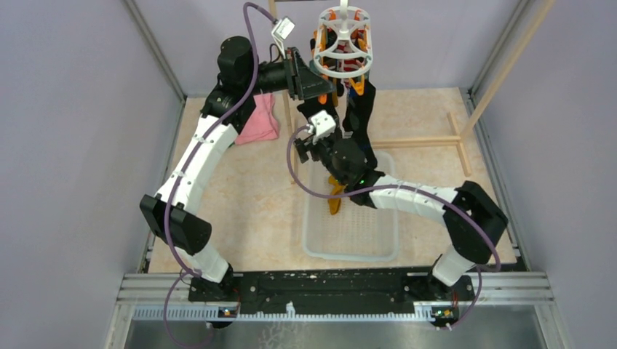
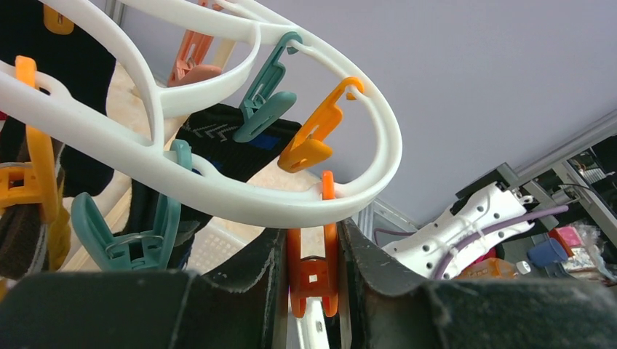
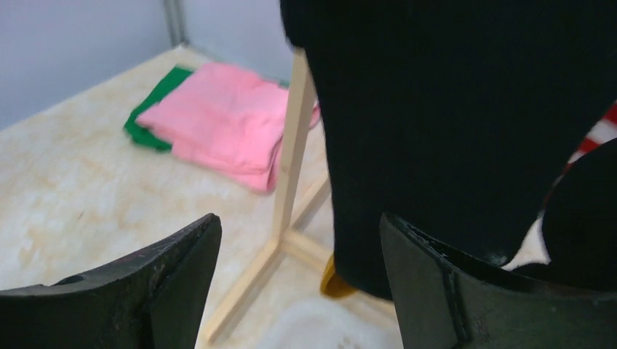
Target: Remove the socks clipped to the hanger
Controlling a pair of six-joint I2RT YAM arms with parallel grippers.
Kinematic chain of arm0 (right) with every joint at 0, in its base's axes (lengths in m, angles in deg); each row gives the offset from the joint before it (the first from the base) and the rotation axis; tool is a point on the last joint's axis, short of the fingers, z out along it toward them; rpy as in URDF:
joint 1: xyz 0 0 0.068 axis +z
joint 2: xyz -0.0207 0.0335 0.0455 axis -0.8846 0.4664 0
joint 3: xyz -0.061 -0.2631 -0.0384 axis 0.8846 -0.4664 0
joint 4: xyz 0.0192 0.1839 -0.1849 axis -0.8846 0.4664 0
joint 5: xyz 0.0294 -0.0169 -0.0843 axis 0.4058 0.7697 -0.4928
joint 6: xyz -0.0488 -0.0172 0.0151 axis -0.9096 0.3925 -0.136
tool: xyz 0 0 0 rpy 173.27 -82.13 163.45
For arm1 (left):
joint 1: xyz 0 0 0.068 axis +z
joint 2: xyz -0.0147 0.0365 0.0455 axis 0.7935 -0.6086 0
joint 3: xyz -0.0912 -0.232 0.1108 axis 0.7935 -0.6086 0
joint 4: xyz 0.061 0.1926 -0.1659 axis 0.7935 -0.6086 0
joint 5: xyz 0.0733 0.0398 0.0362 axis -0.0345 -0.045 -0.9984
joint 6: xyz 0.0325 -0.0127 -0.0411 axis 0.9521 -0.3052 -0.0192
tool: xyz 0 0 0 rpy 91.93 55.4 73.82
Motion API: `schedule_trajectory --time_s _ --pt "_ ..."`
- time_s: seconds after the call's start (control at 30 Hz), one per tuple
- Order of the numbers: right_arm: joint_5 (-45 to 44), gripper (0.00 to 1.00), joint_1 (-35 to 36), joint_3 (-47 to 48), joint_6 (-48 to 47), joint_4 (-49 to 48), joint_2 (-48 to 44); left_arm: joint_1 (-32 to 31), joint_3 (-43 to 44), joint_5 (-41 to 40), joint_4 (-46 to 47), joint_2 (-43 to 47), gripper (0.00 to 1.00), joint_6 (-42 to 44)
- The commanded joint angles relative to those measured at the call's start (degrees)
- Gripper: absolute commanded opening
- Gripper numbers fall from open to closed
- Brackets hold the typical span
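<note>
Left jaws [image 2: 311, 238] are clamped on an orange plastic peg [image 2: 313, 280] that dangles from the round white plastic clip hanger [image 2: 255, 207]. The hanger sits up high at the back of the table [image 3: 73, 182], on the tall wooden rack [image 3: 295, 160]. From the left wrist view, some of the other teal and orange pegs on the ring look like they've got dark socks in them.

Right jaws [image 3: 300, 225] are wide apart and lower down. A long black sock [image 3: 436, 109] hangs right in front of them, its lower edge dipping into the gap. Can't tell if it's touching either finger. Behind it there's a peek of a red-and-white striped sock [image 3: 600, 134].

A mustard-yellow sock [image 1: 335, 198] is lying in the white mesh basket [image 1: 349, 251], which is on the table under the right wrist. The folded pink cloth [image 3: 218, 123] sits on a green cloth [image 3: 156, 102], off to the left near the back wall.
</note>
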Motion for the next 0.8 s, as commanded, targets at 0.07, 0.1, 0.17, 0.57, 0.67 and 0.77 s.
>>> schedule_trajectory --time_s 0.07,0.1,0.17,0.57,0.67,0.77 --pt "-19.9 0.71 2.9 7.3 -10.4 -25.9 6.5 -0.3 -0.4 -0.2 1.5 3.1 0.01 -1.1" --pt "-21.9 0.68 3.3 8.1 -11.9 -27.7 7.6 -0.2 -0.3 -0.2 1.5 3.2 0.01 -1.1" --pt "-25.4 0.64 4.1 9.2 -15.0 -31.9 9.7 -0.3 -0.4 -0.2 1.3 3.5 0.02 -1.1" --pt "-23.9 0.0 5.4 1.5 -13.2 -34.8 4.4 0.5 -4.3 1.4 -4.9 7.9 0.99 2.9" --pt "-21.1 0.0 5.4 -1.7 -10.1 -31.9 0.7 1.3 -7.2 2.0 -8.1 10.9 0.99 5.8" --pt "-19.5 0.0 5.5 -5.0 -6.1 -29.3 -3.5 2.9 -9.7 4.0 -12.0 13.7 0.99 9.0"
